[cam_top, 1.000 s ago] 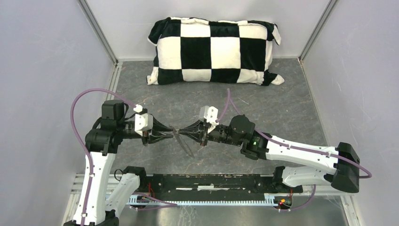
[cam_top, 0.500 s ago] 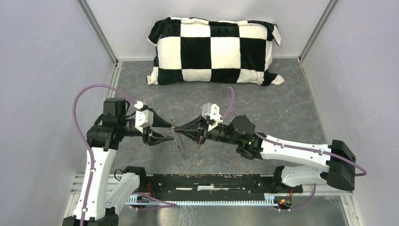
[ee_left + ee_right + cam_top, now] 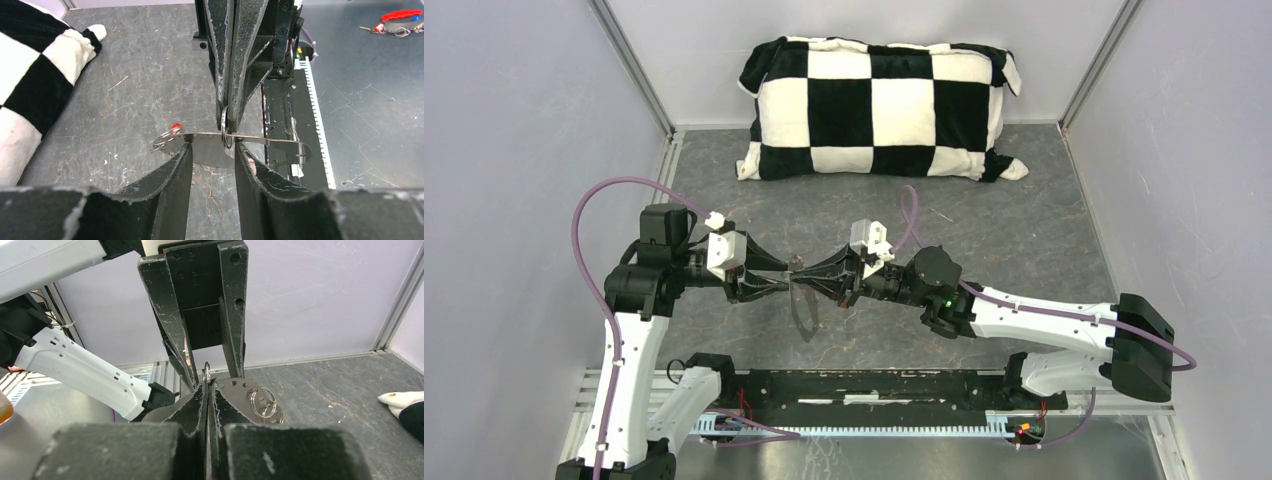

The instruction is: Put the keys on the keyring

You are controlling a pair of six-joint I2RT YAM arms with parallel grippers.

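Grippers meet tip to tip over mid-table (image 3: 1024, 220).

Right gripper (image 3: 207, 386): fingers clenched flat on a small ring of the keyring (image 3: 270, 142). The keyring hangs in the air from that pinch, clear of the table. It is seen edge-on as a thin grey strip.

Left gripper (image 3: 212, 150): fingers released and apart, with one tip on each side of the pinched ring. Tips sit just at the strip's lower edge; cannot tell if they touch.

Small split rings (image 3: 164, 139) at one end of the strip, with the red key (image 3: 175, 126) just beside them, mostly hidden.

Bare table on all sides of the pair. Checked pillow (image 3: 879, 105) well apart at the back wall. Black rail (image 3: 874, 385) along the near edge.
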